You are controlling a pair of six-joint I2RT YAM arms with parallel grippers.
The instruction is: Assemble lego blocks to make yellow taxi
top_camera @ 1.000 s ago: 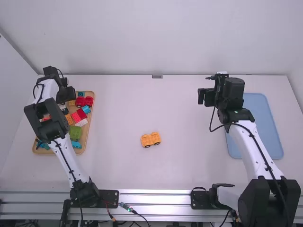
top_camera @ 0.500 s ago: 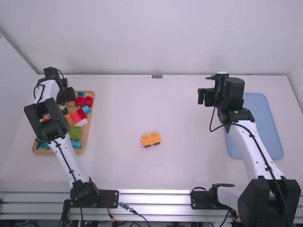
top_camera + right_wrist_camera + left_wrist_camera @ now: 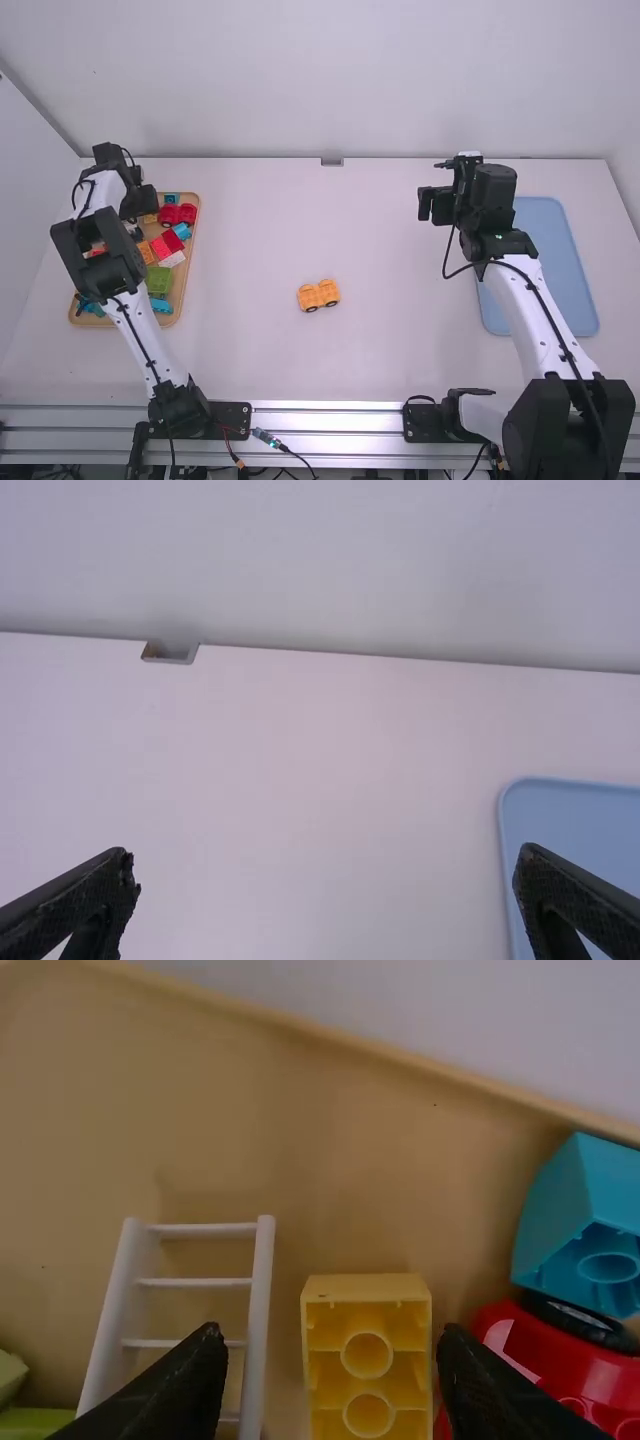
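Because the white ladder (image 3: 259, 1305) lies just beside the yellow block (image 3: 367, 1288), closing the spread, empty left tool (image 3: 331, 1338) could snag both. The right tool (image 3: 325, 858) gapes empty.

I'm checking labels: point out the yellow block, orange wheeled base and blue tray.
Yellow block (image 3: 367, 1355), left wrist view: one of its rings.
Orange wheeled base (image 3: 318, 294), high view: body.
Blue tray (image 3: 562, 270), high view: bare surface.

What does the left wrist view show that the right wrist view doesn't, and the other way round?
Left wrist view: yellow block, white ladder, teal block and red piece in the wooden tray.
Right wrist view: blue tray, white table's far edge.
Both: an open black gripper, left and right.
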